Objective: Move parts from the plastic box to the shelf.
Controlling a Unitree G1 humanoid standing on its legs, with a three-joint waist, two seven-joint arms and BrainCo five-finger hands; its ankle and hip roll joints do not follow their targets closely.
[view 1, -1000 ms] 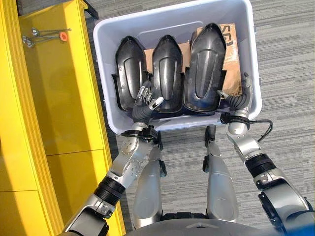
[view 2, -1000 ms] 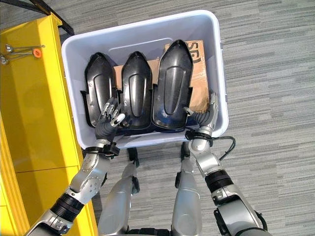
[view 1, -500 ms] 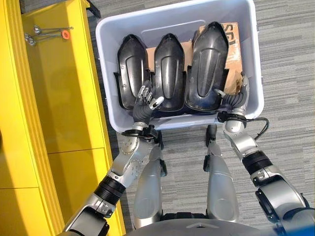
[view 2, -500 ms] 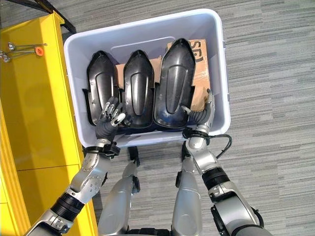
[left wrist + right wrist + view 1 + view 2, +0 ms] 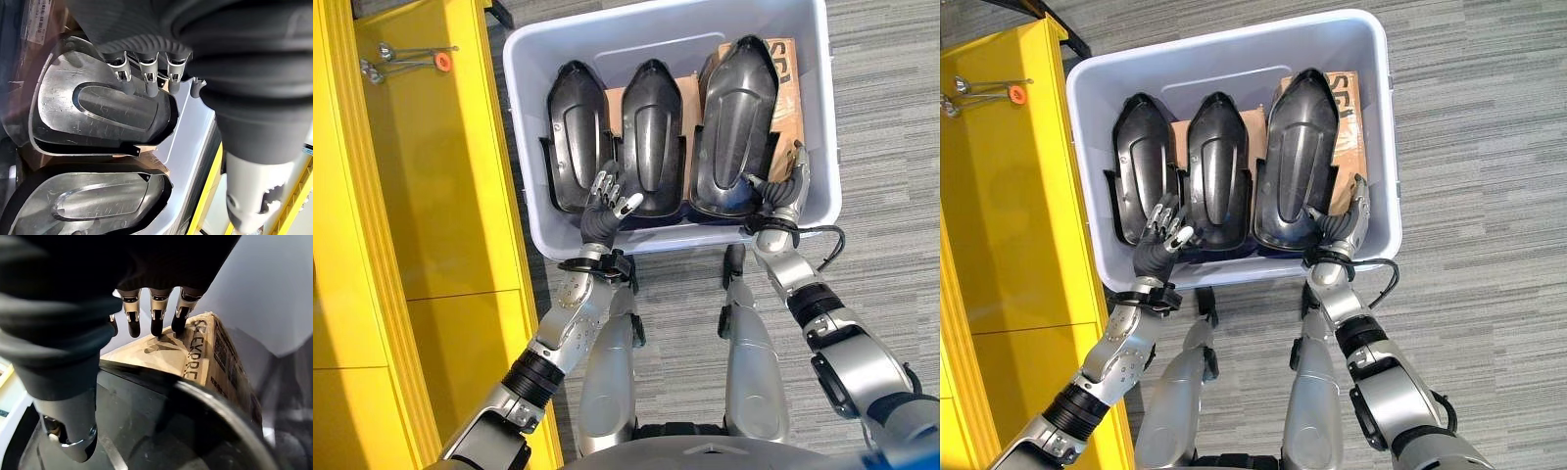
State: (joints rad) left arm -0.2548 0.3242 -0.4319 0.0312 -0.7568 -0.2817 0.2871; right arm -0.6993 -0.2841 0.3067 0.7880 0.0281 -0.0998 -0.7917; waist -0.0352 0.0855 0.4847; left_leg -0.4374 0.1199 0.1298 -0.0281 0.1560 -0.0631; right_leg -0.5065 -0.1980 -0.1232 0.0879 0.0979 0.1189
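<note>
Since a second ago the right robot hand (image 5: 1340, 223) has edged inward to the right black part (image 5: 1298, 157) in the plastic box (image 5: 1234, 61), perhaps touching it. Its wrist view shows straight fingers (image 5: 154, 316) over cardboard (image 5: 195, 352). Left robot hand (image 5: 1160, 240) hovers open beside two more.

A brown cardboard box (image 5: 1349, 122) lies flat under the dark moulded pieces, its printed top showing at the right rear and a separate, lower piece of cardboard between them further left. In the right wrist view its printed corner (image 5: 205, 352) stands out against the pale wall behind it.

Grey striped carpet (image 5: 1469, 196) covers the floor to the right and in front.

Near the far left corner of the yellow surface lies a small cluster of metal tools (image 5: 396, 64), thin silvery shafts side by side with one orange ring or cap (image 5: 440, 62) at their right end.
</note>
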